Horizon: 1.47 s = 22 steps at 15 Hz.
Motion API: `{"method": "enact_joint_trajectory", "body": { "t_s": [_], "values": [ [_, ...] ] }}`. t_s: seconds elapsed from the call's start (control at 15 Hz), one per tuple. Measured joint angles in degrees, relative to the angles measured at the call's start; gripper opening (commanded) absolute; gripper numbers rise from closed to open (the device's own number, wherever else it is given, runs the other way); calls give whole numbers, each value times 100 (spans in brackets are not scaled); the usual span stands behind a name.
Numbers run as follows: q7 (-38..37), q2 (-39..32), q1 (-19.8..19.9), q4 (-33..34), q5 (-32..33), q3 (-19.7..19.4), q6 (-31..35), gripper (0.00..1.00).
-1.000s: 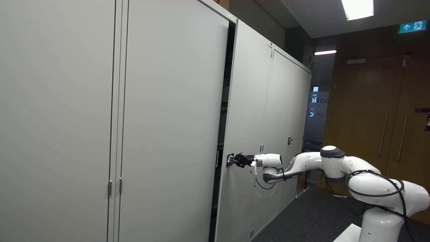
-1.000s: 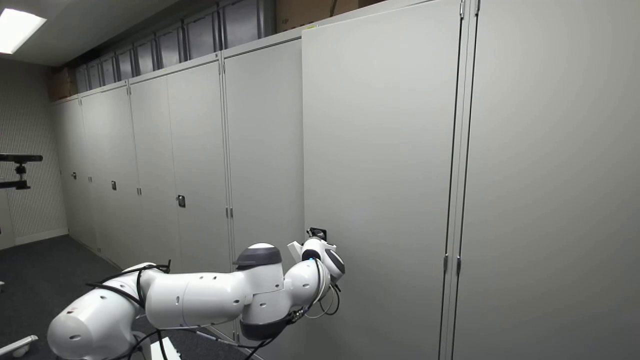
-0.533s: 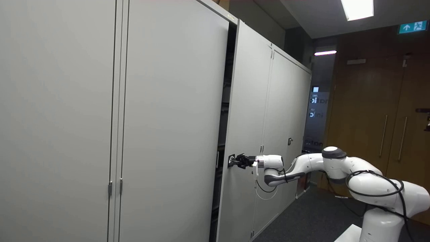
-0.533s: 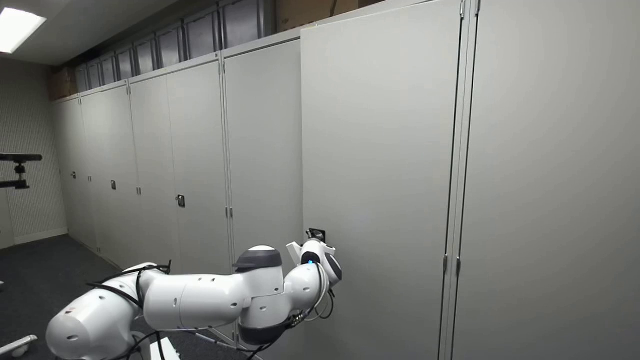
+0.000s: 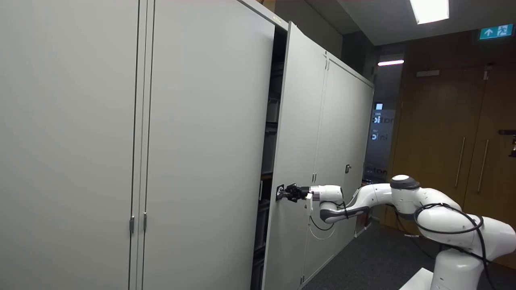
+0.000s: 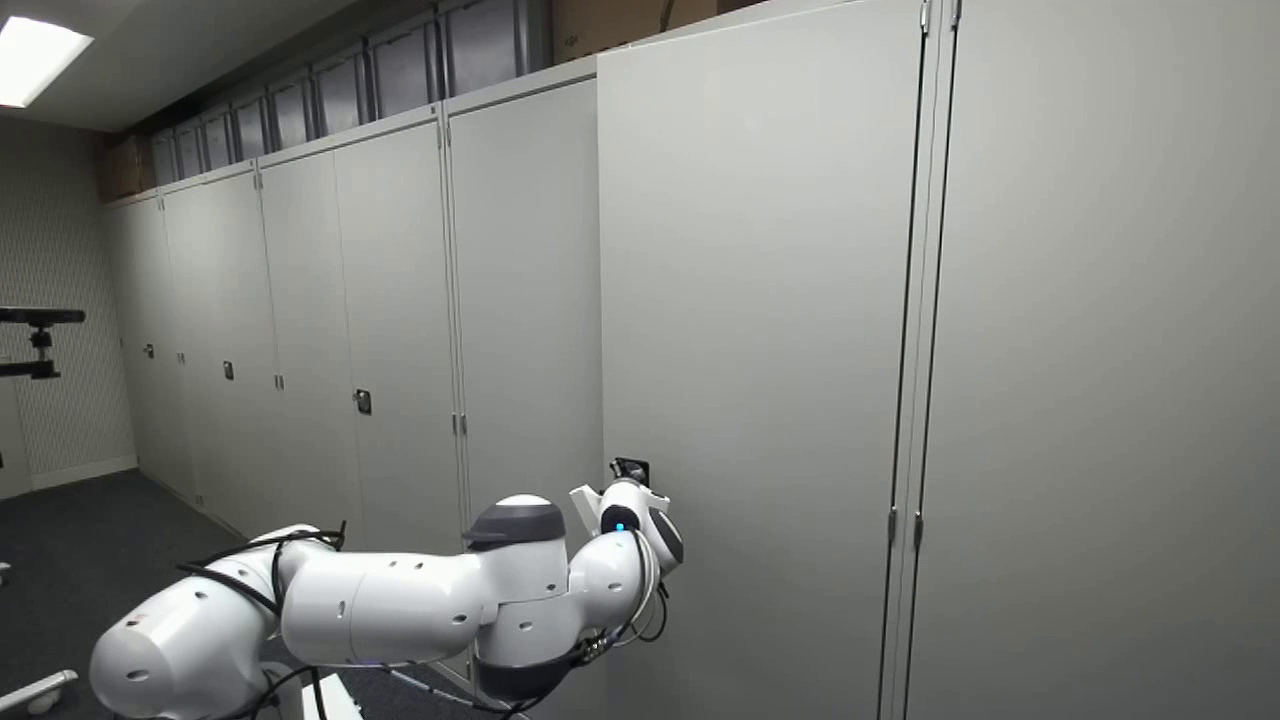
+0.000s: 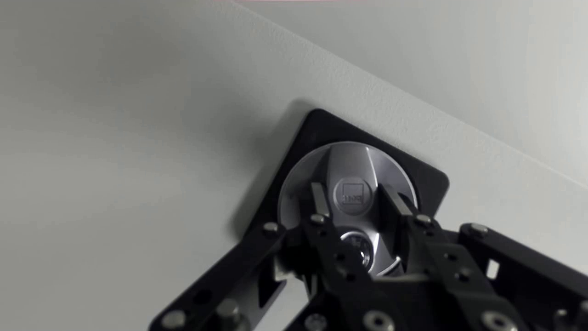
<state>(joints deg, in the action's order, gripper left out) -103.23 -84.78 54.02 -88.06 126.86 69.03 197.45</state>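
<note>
- Plainly clenching the silver handle (image 7: pixel 353 195) with the gripper (image 7: pixel 357 200), astride its raised ridge;
- mounted on a black plate (image 7: pixel 321 126) near the edge of the grey cabinet door (image 5: pixel 300 121);
- standing ajar beside the neighbouring door (image 5: pixel 205 141) in an exterior view.

In both exterior views, a ceiling light (image 5: pixel 429 11) glares white amid general dimness. In the wrist view, a soft shadow (image 7: pixel 264 179) edges the black plate (image 7: pixel 321 128).

This is looking like an office: tall grey cabinets (image 6: pixel 750 260) are lining it, boxes (image 6: pixel 403 78) are standing along their top edge, an exit sign (image 5: pixel 496 32) is glowing near wooden doors (image 5: pixel 435 121).
</note>
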Motion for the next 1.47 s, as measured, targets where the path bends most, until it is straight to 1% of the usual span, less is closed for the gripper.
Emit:
{"method": "enact_joint_trajectory", "body": {
  "t_s": [0.27,0.93,1.47],
  "values": [
    [3,0,175,-204,72,17,21,8],
    [7,0,315,-360,101,31,27,8],
    [7,0,613,-723,101,51,25,8]
  ]
}}
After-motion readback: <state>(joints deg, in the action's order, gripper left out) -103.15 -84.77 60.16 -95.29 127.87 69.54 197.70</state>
